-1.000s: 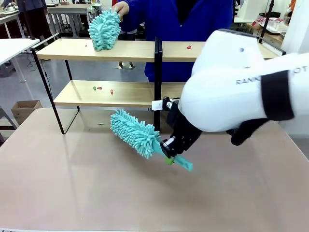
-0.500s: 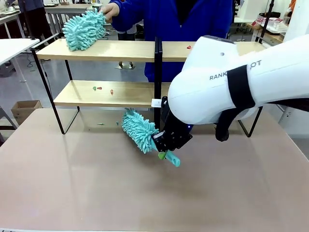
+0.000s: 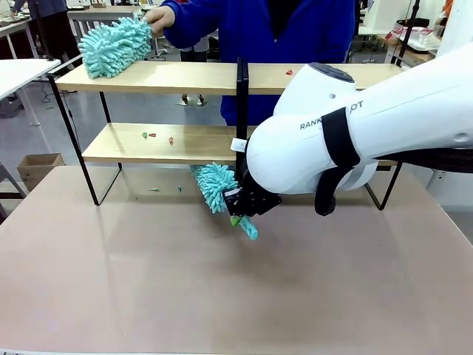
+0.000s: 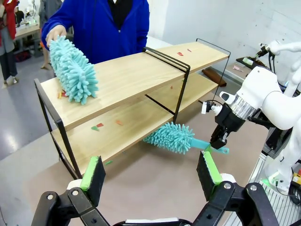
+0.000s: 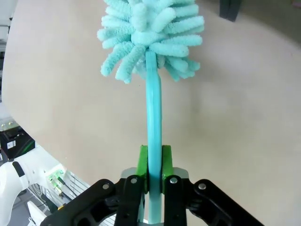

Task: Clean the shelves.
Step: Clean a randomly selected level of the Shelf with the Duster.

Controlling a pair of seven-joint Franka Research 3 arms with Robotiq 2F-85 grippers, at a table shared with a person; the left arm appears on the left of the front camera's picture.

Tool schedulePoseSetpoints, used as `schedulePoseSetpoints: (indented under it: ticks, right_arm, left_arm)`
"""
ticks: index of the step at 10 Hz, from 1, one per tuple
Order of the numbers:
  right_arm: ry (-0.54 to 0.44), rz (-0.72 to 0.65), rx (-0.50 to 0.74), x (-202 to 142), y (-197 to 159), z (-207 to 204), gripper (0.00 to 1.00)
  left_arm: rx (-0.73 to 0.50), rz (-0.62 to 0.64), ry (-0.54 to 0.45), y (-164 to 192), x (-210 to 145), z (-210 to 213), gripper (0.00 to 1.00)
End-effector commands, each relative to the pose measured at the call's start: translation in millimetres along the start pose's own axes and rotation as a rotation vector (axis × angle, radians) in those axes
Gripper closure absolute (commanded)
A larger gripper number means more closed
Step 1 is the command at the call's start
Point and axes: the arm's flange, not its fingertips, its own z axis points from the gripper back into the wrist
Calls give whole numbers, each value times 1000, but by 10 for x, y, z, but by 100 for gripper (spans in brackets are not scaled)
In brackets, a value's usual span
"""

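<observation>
My right tool (image 5: 154,162) is clamped tight on the flat handle of a teal duster (image 3: 214,185). My left tool (image 4: 151,172) hangs off the left front corner of the shelves (image 3: 192,76), its jaws wide apart with nothing between them. The shelves stand along the far side of the counter (image 3: 148,288).

The teal duster's fluffy head reaches in under the front edge of their lower board, right beside their black centre post (image 3: 241,103), on its left. Whether the fibres touch the board I cannot tell. That post and my own bulky right arm crowd the middle of the shelves.

At the left end of the top board a person's hand (image 3: 159,16) holds a second duster (image 3: 114,46) against the wood. Small red and green scraps (image 3: 150,135) lie on the lower board left of the post, and a red scrap (image 3: 289,72) lies on the top board right of it. A few specks (image 3: 154,190) dot the counter below the left half.

Between the two boards the left half is open, bounded by thin black end bars. In front of the shelves the counter is bare and wide.
</observation>
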Motion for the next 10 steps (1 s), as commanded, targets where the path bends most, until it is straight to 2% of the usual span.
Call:
schedulePoseSetpoints:
  ticks: [1, 3, 6, 10]
  right_arm:
    - [2, 8, 38, -30, -33, 3, 87]
    - [-24, -14, 9, 34, -53, -55, 87]
    - [27, -24, -18, 179, -46, -282, 87]
    - [66, 16, 12, 202, 47, -335, 87]
  left_arm:
    - [-7, 3, -2, -4, 2, -3, 0]
    - [-7, 3, -2, -4, 2, -3, 0]
    - [-7, 3, -2, -4, 2, -3, 0]
    - [-7, 3, -2, -4, 2, -3, 0]
